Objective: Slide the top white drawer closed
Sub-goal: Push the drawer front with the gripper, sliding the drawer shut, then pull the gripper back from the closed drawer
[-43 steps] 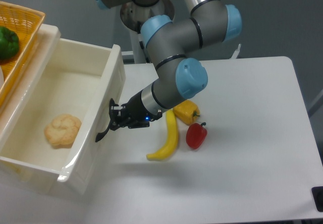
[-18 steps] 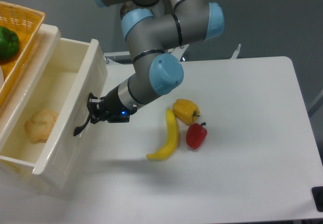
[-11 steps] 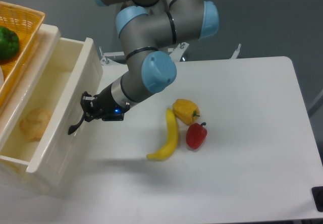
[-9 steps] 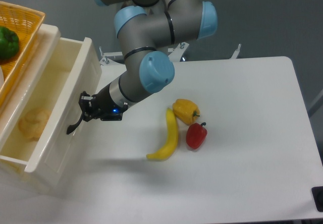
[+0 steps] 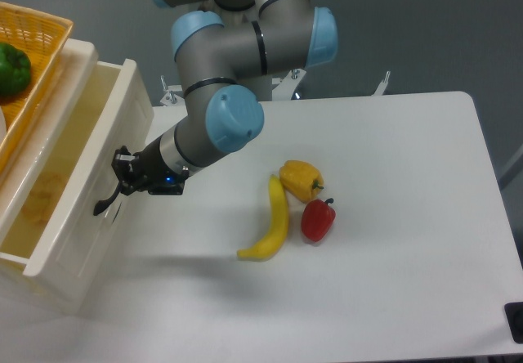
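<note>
The hand [image 5: 122, 181] seems clamped on the top white drawer [image 5: 78, 195] handle; drawer partly open.

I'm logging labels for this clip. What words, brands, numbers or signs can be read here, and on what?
None can be read. The arm, the gripper, the top white drawer, the basket, the banana and the two peppers show no legible text. A small blue light glows near the gripper, not a sign.
</note>
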Action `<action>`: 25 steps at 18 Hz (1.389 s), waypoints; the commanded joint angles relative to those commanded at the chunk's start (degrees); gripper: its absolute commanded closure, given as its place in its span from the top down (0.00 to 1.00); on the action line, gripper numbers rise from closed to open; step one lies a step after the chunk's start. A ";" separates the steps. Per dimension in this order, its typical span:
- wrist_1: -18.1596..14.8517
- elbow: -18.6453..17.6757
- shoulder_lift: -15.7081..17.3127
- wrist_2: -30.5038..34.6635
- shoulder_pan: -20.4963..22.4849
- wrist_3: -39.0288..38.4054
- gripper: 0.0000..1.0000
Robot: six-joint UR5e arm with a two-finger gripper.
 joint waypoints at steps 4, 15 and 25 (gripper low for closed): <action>0.18 0.00 -0.09 0.00 -1.32 -0.62 0.00; 1.06 0.09 -0.44 0.00 -3.60 -0.97 0.00; 5.54 0.26 -0.88 0.26 -5.53 -3.34 0.00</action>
